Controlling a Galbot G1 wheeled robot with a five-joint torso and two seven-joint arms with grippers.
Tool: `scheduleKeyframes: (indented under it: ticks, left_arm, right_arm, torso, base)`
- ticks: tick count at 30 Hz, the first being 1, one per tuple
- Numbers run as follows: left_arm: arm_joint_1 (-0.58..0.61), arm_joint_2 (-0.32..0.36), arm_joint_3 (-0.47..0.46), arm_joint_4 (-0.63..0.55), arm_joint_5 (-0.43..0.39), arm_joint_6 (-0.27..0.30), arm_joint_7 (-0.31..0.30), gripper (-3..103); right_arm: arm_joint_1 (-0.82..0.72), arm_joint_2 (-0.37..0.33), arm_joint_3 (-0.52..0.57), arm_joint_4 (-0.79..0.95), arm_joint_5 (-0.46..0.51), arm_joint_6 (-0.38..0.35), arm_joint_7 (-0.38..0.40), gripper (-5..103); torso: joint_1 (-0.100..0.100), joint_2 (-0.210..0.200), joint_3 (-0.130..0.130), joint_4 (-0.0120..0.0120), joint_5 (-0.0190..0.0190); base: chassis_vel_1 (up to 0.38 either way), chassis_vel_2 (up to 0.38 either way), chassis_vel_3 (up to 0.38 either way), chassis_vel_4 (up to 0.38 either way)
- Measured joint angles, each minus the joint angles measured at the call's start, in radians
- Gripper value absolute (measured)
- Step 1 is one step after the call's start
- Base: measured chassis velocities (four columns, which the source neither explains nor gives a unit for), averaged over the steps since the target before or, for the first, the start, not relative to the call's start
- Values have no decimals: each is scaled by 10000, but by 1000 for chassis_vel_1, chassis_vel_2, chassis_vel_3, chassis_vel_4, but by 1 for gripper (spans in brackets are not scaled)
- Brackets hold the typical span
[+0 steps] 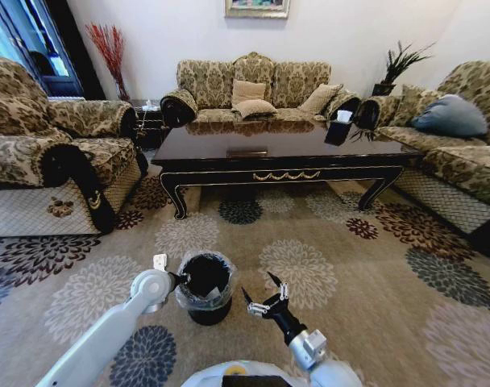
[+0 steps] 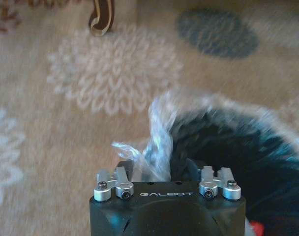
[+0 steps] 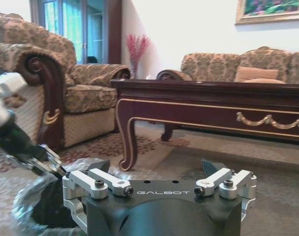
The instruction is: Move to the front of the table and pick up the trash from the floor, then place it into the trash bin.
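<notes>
The trash bin (image 1: 206, 287), round and black with a crinkly clear bag over its rim, stands on the carpet just in front of me. My left gripper (image 1: 183, 279) is at the bin's left rim, open, with a fold of the bag (image 2: 157, 147) sticking up between its fingers. A tiny red bit (image 2: 258, 229) shows beside the bin's dark inside (image 2: 238, 147); a pale scrap of trash shows inside the bin. My right gripper (image 1: 261, 292) hovers open and empty just right of the bin. The glossy dark table (image 1: 285, 149) stands farther ahead.
A patterned armchair (image 1: 51, 153) is on the left, a sofa (image 1: 257, 89) behind the table and another sofa (image 1: 463, 153) on the right. Flowered carpet (image 1: 366, 274) stretches between me and the table. A black tissue box (image 1: 339, 129) sits on the table.
</notes>
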Motion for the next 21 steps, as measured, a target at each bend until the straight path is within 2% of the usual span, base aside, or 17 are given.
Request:
scheduleKeyframes:
  ticks: [3, 4, 7, 8, 10, 12, 13, 16, 17, 18, 20, 21]
  left_arm:
    - [189, 95, -330, -382, 302, 0, 217, 74]
    - [353, 137, -527, -557, 494, 0, 333, 74]
    - [1217, 147, -1335, -1128, 1573, 3, 918, 89]
    - [1217, 147, -1335, -1128, 1573, 3, 918, 89]
    - [1965, 21, -1856, -1479, 2549, -49, 1489, 98]
    - [2730, -135, -2289, -1736, 3753, -288, 2235, 100]
    - [2730, -135, -2289, -1736, 3753, -288, 2235, 100]
    - [4055, -557, -3047, -2126, 6201, -1172, 3936, 100]
    - [4359, -679, -3222, -2211, 6757, -1504, 4290, 100]
    - [4359, -679, -3222, -2211, 6757, -1504, 4290, 100]
    - [5102, -1060, -3639, -2374, 8162, -2629, 5018, 100]
    - [5556, -1337, -3876, -2430, 8975, -3427, 5407, 100]
  right_arm:
    - [3, 3, 258, 82, 192, -33, 29, 100]
    - [2, 1, 405, 113, 293, -44, 44, 100]
    - [-62, 44, 909, 183, 625, -52, 95, 100]
    - [-62, 44, 909, 183, 625, -52, 95, 100]
    - [-103, 160, 1220, 191, 852, -52, 140, 100]
    - [-114, 317, 1467, 186, 1022, -52, 191, 100]
    - [-114, 317, 1467, 186, 1022, -52, 191, 100]
    - [-131, 669, 1919, 114, 1334, -49, 303, 100]
    - [-140, 765, 2050, 81, 1409, -44, 332, 100]
    - [-140, 765, 2050, 81, 1409, -44, 332, 100]
    - [-164, 986, 2450, -31, 1559, 8, 369, 100]
    - [-188, 1084, 2713, -98, 1629, 68, 368, 100]
  torso:
    - [0, 1, 0, -1, 1]
    - [0, 1, 0, 0, 1]
    - [0, 0, 0, 1, 0]
    - [0, 0, 0, 1, 0]
    - [0, 0, 0, 1, -1]
    - [0, 0, 0, 1, 0]
    - [0, 0, 0, 1, 0]
    - [0, 1, -1, 2, 0]
    - [0, 0, 0, 2, 0]
    - [0, 0, 0, 2, 0]
    - [0, 0, 0, 0, 1]
    - [-1, -1, 0, 2, 0]
  base:
    - [0, 0, 0, 0]
    - [0, 0, 0, 0]
    - [0, 0, 0, 0]
    - [0, 0, 0, 0]
    - [0, 0, 0, 0]
    - [0, 0, 0, 0]
    - [0, 0, 0, 0]
    - [0, 0, 0, 0]
    - [0, 0, 0, 0]
    - [0, 0, 0, 0]
    - [0, 0, 0, 0]
    - [0, 0, 0, 0]
